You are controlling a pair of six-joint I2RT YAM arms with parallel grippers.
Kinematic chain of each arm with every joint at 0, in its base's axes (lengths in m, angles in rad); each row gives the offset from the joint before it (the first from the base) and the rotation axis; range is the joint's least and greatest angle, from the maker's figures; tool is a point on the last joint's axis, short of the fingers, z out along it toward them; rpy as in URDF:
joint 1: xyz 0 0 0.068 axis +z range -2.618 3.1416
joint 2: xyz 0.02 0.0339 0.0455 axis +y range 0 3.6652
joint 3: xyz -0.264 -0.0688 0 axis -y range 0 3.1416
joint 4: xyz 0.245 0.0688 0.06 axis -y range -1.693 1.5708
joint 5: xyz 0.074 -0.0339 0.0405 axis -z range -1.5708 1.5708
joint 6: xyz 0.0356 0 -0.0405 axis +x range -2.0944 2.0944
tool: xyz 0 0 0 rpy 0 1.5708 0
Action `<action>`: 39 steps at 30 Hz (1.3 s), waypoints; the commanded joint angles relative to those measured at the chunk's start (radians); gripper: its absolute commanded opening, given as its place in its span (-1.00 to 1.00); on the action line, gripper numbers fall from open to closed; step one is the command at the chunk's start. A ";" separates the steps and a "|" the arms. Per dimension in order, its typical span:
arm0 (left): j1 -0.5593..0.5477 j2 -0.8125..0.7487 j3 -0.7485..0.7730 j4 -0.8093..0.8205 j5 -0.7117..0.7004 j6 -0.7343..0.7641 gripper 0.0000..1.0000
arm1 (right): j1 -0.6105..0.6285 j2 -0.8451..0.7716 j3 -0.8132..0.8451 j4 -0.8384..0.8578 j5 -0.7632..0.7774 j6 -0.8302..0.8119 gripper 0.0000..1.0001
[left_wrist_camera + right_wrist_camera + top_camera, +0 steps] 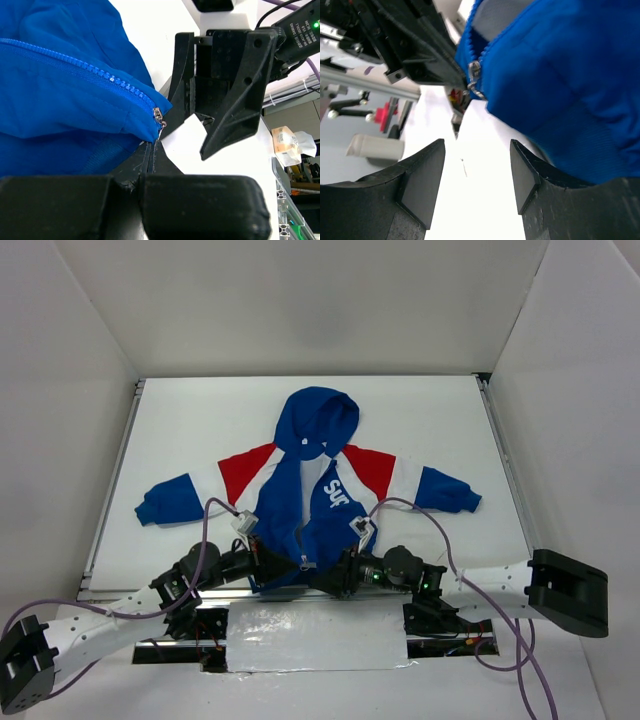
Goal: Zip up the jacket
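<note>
The blue jacket (pixel 330 502) lies flat on the white table (pixel 200 430), hood at the far side, its front parted above the hem. The zipper slider (pixel 304 562) sits at the bottom hem; it also shows in the left wrist view (pixel 158 118) and the right wrist view (pixel 474 75). My left gripper (pixel 290 564) is shut on the jacket's hem just below the slider (pixel 151 149). My right gripper (pixel 322 576) is open and empty (pixel 476 167), low over the table, facing the slider from the right, its right finger (pixel 522 172) beside the blue hem.
A silvery taped sheet (pixel 315 636) covers the near table edge between the arm bases. Metal rails run along the left (pixel 112 485) and right (pixel 505 470) table sides. White walls enclose the table. Purple cables (pixel 205 530) loop over both arms.
</note>
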 commanded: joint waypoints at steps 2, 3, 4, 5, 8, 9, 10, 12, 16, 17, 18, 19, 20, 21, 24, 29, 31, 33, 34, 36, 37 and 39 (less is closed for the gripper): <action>-0.006 -0.013 -0.105 0.048 0.017 -0.002 -1.00 | 0.029 0.045 0.022 0.136 -0.023 0.047 0.24; -0.006 -0.011 -0.105 0.057 0.017 -0.002 -1.00 | 0.030 0.055 0.025 0.135 0.010 0.055 0.24; -0.006 -0.009 -0.108 0.062 0.019 -0.002 -1.00 | 0.032 0.080 0.025 0.142 0.027 0.061 0.24; -0.006 -0.006 -0.108 0.065 0.020 -0.001 -1.00 | 0.032 0.096 0.023 0.153 0.044 0.073 0.25; -0.006 0.003 -0.105 0.079 0.030 -0.001 -1.00 | 0.030 0.166 0.051 0.199 0.041 0.041 0.25; -0.006 0.006 -0.107 0.082 0.039 -0.001 -1.00 | 0.032 0.180 0.064 0.192 0.040 0.038 0.26; -0.005 0.006 -0.107 0.083 0.042 -0.001 -1.00 | 0.033 0.214 0.075 0.208 0.037 0.034 0.25; -0.006 0.003 -0.107 0.082 0.044 -0.001 -1.00 | 0.035 0.242 0.071 0.281 0.040 0.032 0.25; -0.006 -0.003 -0.108 0.085 0.045 0.002 -1.00 | 0.036 0.285 0.088 0.322 0.026 -0.011 0.25; -0.006 -0.005 -0.110 0.088 0.045 0.002 -1.00 | 0.039 0.286 0.092 0.322 0.021 -0.025 0.25; -0.006 -0.005 -0.110 0.089 0.047 0.002 -1.00 | 0.042 0.288 0.092 0.337 0.021 -0.029 0.25; -0.006 -0.005 -0.113 0.091 0.045 0.001 -1.00 | 0.043 0.286 0.092 0.345 0.018 -0.040 0.25; -0.006 -0.002 -0.114 0.094 0.045 0.001 -1.00 | 0.043 0.285 0.092 0.346 0.023 -0.042 0.25; -0.006 0.000 -0.114 0.095 0.047 -0.001 -1.00 | 0.043 0.277 0.095 0.336 0.026 -0.045 0.25; -0.006 0.006 -0.117 0.111 0.051 0.001 -1.00 | 0.043 0.262 0.088 0.331 0.052 -0.054 0.25; -0.006 0.020 -0.111 0.112 0.053 0.002 -1.00 | 0.043 0.237 0.089 0.297 0.069 -0.062 0.22; -0.006 0.021 -0.113 0.117 0.051 0.004 -1.00 | 0.043 0.228 0.080 0.303 0.069 -0.062 0.20; -0.006 0.021 -0.113 0.120 0.053 0.002 -1.00 | 0.043 0.223 0.062 0.328 0.102 -0.058 0.13; -0.006 0.021 -0.114 0.120 0.054 0.002 -1.00 | 0.044 0.222 0.058 0.333 0.106 -0.058 0.11; -0.006 0.020 -0.113 0.117 0.053 0.002 -1.00 | 0.044 0.210 0.066 0.307 0.112 -0.062 -0.02; -0.006 0.017 -0.111 0.111 0.053 0.002 -1.00 | 0.044 0.205 0.072 0.290 0.110 -0.062 -0.12; -0.006 0.014 -0.111 0.108 0.051 0.004 -1.00 | 0.044 0.202 0.077 0.276 0.106 -0.062 -0.18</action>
